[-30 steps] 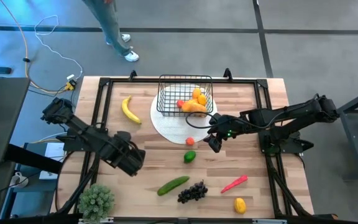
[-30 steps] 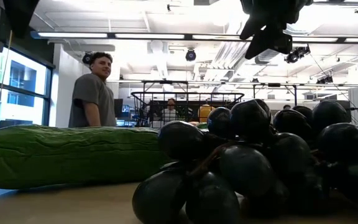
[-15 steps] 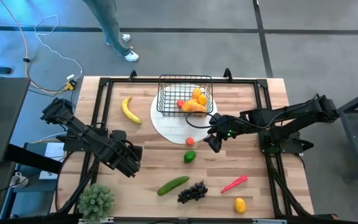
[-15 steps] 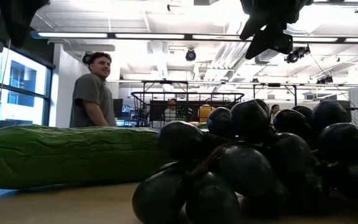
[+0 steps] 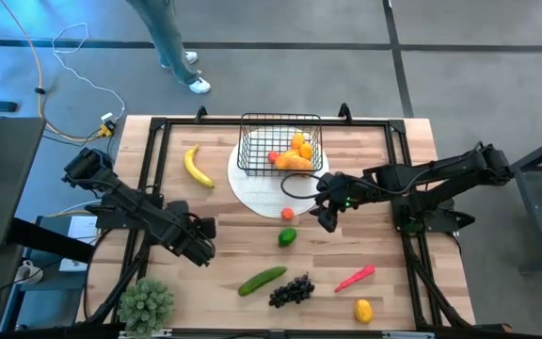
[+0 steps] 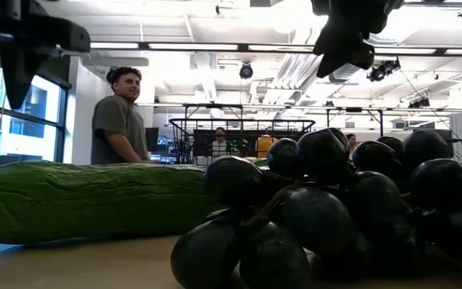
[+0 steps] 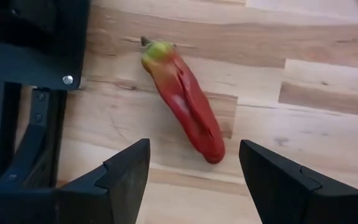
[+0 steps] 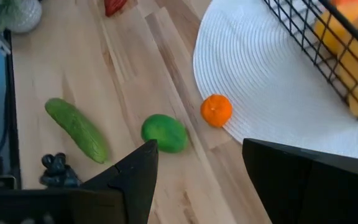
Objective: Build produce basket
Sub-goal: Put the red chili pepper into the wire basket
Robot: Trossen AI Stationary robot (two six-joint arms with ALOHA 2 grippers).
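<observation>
The black wire basket (image 5: 280, 141) stands on a white round plate (image 5: 252, 188) and holds orange-yellow fruit (image 5: 296, 155) and a small red piece. My left gripper (image 5: 200, 247) (image 7: 194, 180) is open above a red chili (image 7: 185, 102) lying on the wood; in the high view the gripper hides this chili. My right gripper (image 5: 323, 215) (image 8: 197, 180) is open and empty beside the plate, above a small orange (image 5: 289, 213) (image 8: 216, 110) and a green fruit (image 5: 287, 236) (image 8: 165, 133).
A banana (image 5: 194, 166) lies left of the plate. A cucumber (image 5: 262, 281), dark grapes (image 5: 292, 290), a second red chili (image 5: 354, 277) and a yellow fruit (image 5: 363, 310) lie near the near edge. A potted plant (image 5: 145, 303) stands at the near left corner. A person (image 6: 119, 120) stands beyond the table.
My left gripper has come down over the near-left part of the table; it now shows lower in the low view. My right arm has kept still, and nothing on the table has moved.
</observation>
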